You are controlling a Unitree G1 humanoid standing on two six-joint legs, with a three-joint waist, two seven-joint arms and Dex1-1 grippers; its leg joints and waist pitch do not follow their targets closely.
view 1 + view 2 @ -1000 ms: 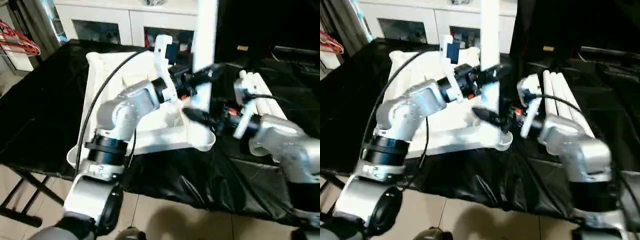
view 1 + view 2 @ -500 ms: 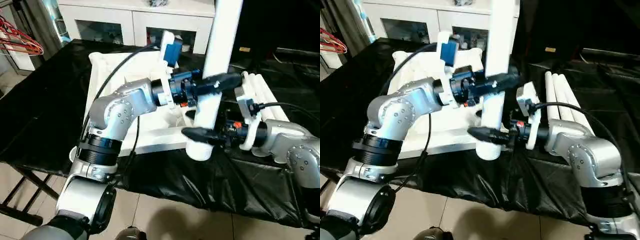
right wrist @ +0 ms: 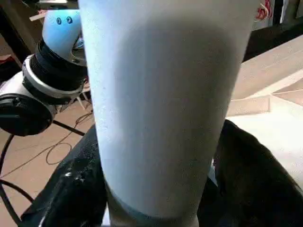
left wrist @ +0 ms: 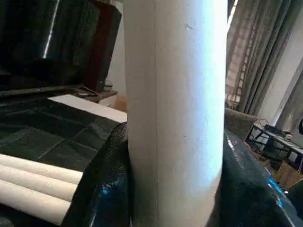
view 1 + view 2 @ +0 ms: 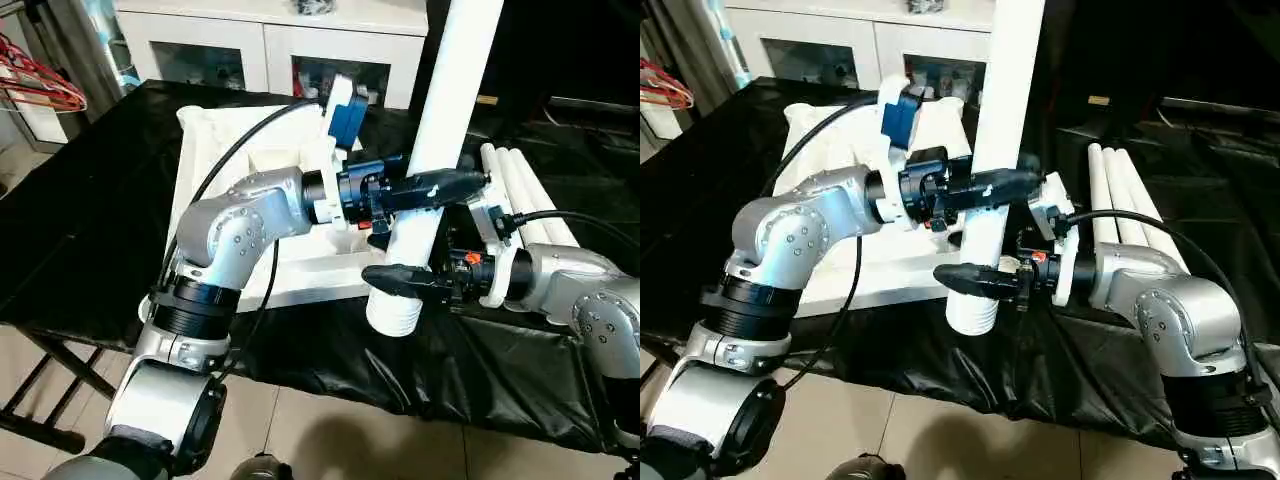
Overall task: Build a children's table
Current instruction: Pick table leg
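Left eye view shows one white leg [image 5: 440, 140] standing almost upright in front of the robot, its long axis running up and down, with the top leaning a little away and to the right. Its wide ribbed end [image 5: 393, 312] points down and hangs just at the near edge of the table top [image 5: 200, 150], which lies upside down on the black cloth [image 5: 80, 220].

The left gripper [image 5: 425, 187] is clamped around the leg at about its middle height, one black finger [image 5: 440, 184] crossing the front of the tube. The right gripper [image 5: 408, 280] is lower, near the wide end, and one black finger [image 5: 395, 276] lies across the front of the tube there. Its fingers are on both sides of the leg, but I cannot tell if they press it or stand a little loose.

Three more legs [image 5: 515, 190] lie flat side by side on the cloth, just behind the right arm, their long axes pointing away from the robot.

Behind the cloth stands a white cabinet [image 5: 260, 45].
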